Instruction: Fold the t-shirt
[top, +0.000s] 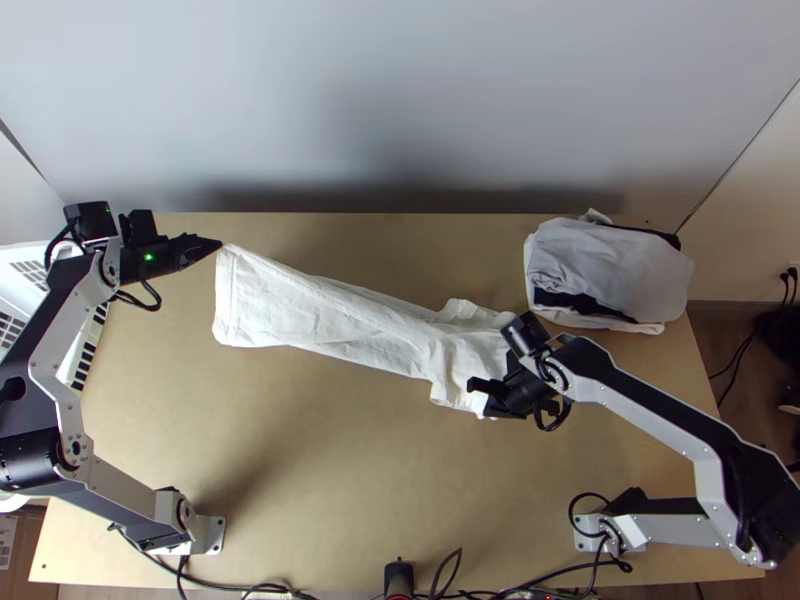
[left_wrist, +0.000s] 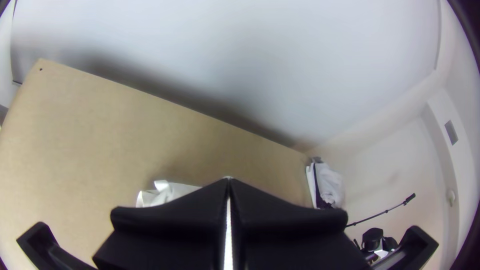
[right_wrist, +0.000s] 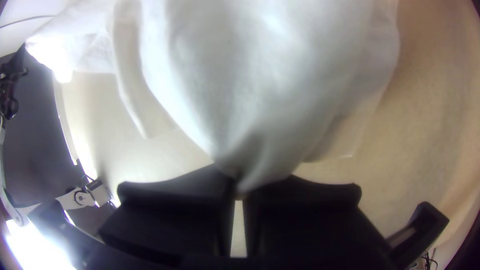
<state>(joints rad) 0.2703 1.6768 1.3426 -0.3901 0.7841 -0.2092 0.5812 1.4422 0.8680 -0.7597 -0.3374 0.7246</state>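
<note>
Close to the middle of the tabletop's (top: 350, 480) near edge stands a small black device (top: 399, 578), with black cables (top: 560, 577) beside it. Toward the far left corner, the left gripper (top: 219, 244) has its two fingers closed together, and they pinch one corner of the white t-shirt (top: 325, 318). The right gripper (top: 491, 411) is right of the middle of the tabletop; its fingers are also brought together, only a narrow slit between them, and the tips hold a gathered piece of the same cloth.

The t-shirt is stretched as a long strip, slanting from near the far left corner toward the right gripper. Its left part is rather flat, with small wrinkles, while the right part is wider and crumpled. Which part of the garment each gripper holds, one cannot tell.

Near the far right corner lies a pile of cloths (top: 610, 265), grey, white and black, one upon another.
</note>
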